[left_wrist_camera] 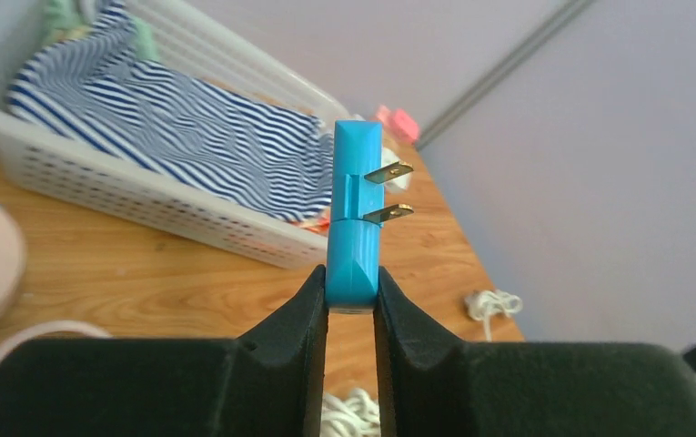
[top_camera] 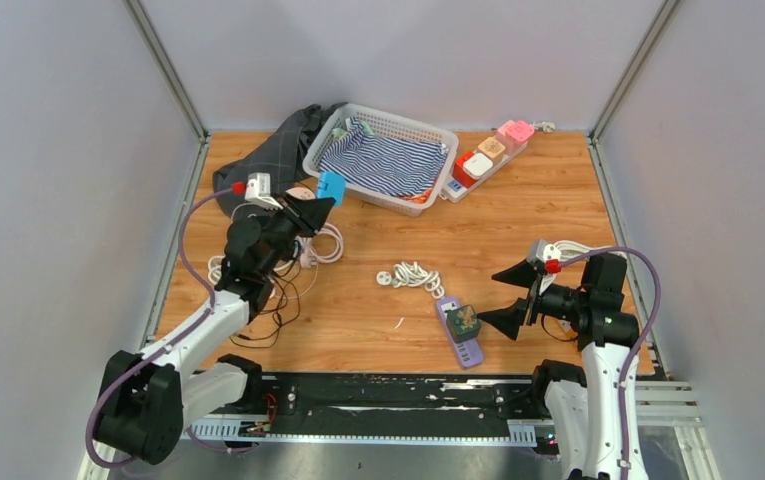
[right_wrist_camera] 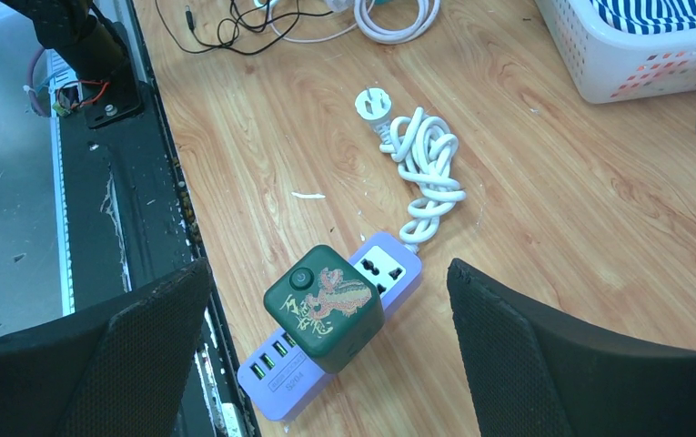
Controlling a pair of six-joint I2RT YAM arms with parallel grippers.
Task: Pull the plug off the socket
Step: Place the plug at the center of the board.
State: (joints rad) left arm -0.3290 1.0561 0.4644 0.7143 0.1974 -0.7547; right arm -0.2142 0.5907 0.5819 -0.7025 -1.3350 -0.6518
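wooden table (top_camera: 358, 320), left pincer (left_wrist_camera: 351, 280) clamping blue plug (left_wrist_camera: 357, 209), right pincer (right_wrist_camera: 327, 266) wide near green cube (right_wrist_camera: 326, 314), lettering unreadable

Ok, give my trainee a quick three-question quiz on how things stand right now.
1. True or false: the left tool is shut on the blue plug, holding it up off the table.
2. What sits on the purple power strip below the open right tool?
A. a pink cube
B. a green cube
C. nothing
3. Fill in the missing word: the white basket holds a ____ cloth.

Key: 1 true; 2 B; 3 striped.
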